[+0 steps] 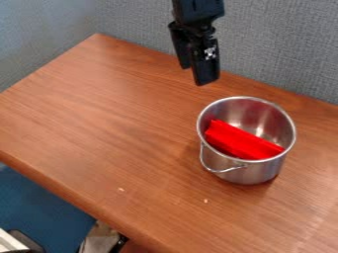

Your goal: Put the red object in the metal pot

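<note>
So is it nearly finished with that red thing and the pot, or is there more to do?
It looks finished. Done: the red object lies inside the metal pot, leaning against its inner wall. In hand: nothing; the pincer hangs empty above the table, up and to the left of the pot, and touches neither. Left: nothing of the job itself that I can see.
</note>
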You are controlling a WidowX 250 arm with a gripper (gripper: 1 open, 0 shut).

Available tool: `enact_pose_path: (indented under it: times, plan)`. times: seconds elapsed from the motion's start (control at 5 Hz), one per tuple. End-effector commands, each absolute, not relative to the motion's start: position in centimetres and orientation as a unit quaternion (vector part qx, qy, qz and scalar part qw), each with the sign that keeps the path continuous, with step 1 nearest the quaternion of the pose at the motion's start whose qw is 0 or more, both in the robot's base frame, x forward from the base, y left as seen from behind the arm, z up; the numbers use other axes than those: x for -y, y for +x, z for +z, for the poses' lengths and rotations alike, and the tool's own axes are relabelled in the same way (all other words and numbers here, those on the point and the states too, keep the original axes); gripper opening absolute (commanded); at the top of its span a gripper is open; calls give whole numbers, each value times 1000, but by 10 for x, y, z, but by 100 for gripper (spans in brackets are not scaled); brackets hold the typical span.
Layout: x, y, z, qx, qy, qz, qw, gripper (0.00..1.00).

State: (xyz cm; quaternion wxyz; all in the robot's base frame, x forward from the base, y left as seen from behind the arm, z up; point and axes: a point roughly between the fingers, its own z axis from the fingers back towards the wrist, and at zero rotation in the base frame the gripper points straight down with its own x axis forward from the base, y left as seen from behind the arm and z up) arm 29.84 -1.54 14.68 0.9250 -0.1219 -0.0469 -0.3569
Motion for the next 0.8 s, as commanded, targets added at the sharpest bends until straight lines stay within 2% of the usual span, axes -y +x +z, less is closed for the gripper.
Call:
enact_pose_path:
  times: [0.0,0.4,0.6]
  plan:
    - [17,284,170,64,-130,-361,921,100]
    - [31,278,169,66,-124,-432,891,100]
    - [52,266,158,62,-126,-382,913,100]
